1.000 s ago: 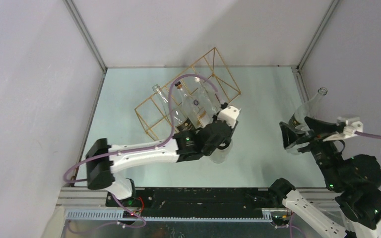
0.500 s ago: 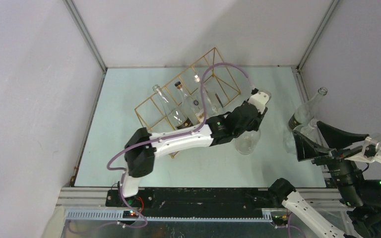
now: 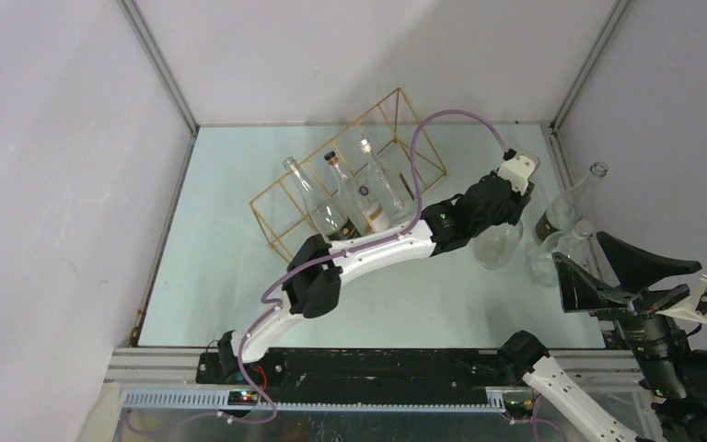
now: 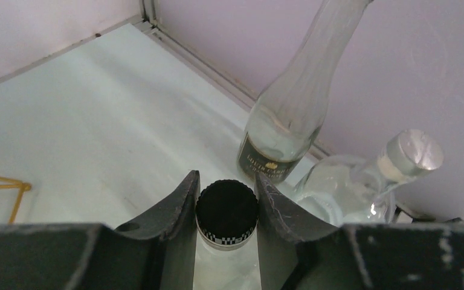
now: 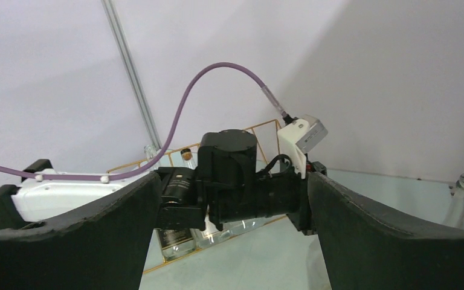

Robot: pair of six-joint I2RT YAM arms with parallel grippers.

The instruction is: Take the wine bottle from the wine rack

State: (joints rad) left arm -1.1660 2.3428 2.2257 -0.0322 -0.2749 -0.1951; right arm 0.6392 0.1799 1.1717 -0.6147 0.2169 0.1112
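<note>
Wine bottle, top view: clear glass, off the rack and upright under the left gripper, which was clamped on its neck; it sat right of the wine rack and just left of two standing bottles; whether its base touched the table could not be told
Wine rack, top view: gold wire frame at the back middle of the table, with three racked bottles lying in neighbouring cells, necks toward the back wall
Surface and room, top view: pale green table boxed in by plain grey-lilac walls
Right side, top view: tall bottle with a dark label and squat bottle close together by the right wall; right gripper on their near side, jaws spread wide, holding nothing
Grip, left wrist view: both fingers pressed against the wine bottle's neck, under its black cap
Ahead, left wrist view: tall bottle and silver-capped squat bottle just beside each other by the wall, near the held bottle; a corner of the wine rack at the left edge
Right wrist view: right gripper wide apart and empty; the left arm crossed the gap well ahead, with the wine rack and racked bottles behind it
</note>
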